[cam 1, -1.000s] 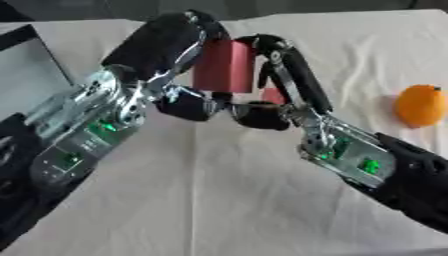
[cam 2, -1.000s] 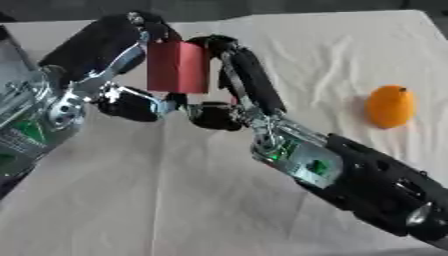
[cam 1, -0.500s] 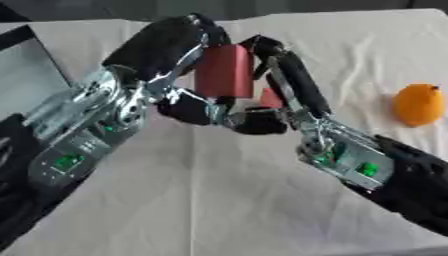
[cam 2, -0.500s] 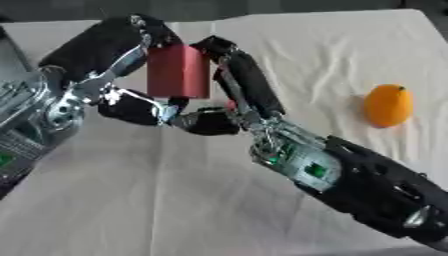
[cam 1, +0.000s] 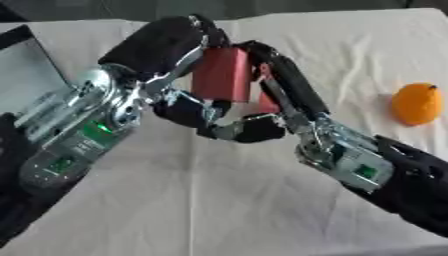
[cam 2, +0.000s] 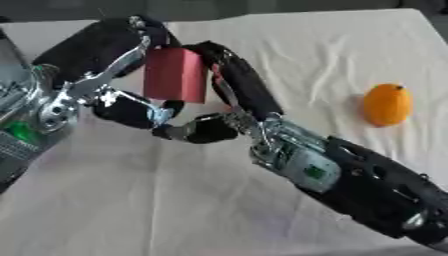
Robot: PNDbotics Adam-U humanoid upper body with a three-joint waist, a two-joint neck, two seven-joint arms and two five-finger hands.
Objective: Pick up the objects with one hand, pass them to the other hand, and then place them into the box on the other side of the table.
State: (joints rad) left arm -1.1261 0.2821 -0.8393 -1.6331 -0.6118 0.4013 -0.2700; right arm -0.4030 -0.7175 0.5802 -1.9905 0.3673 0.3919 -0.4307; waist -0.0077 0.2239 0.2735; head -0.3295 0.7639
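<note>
My left hand [cam 1: 179, 65] and right hand [cam 1: 284, 95] meet in the upper middle of the frame, both at the red block [cam 1: 221, 74]. The block stands upright above the table [cam 1: 219, 200], held by my left hand as my right hand lets go: my left fingers curl over its top and left side, my right fingers open off its right side with the thumb clear below. An orange [cam 1: 416, 103] lies at the right edge, well apart. The box [cam 1: 22, 75] shows at the left edge.

Probably a lab test bench: cloth-covered table [cam 1: 219, 210], dark surroundings.
</note>
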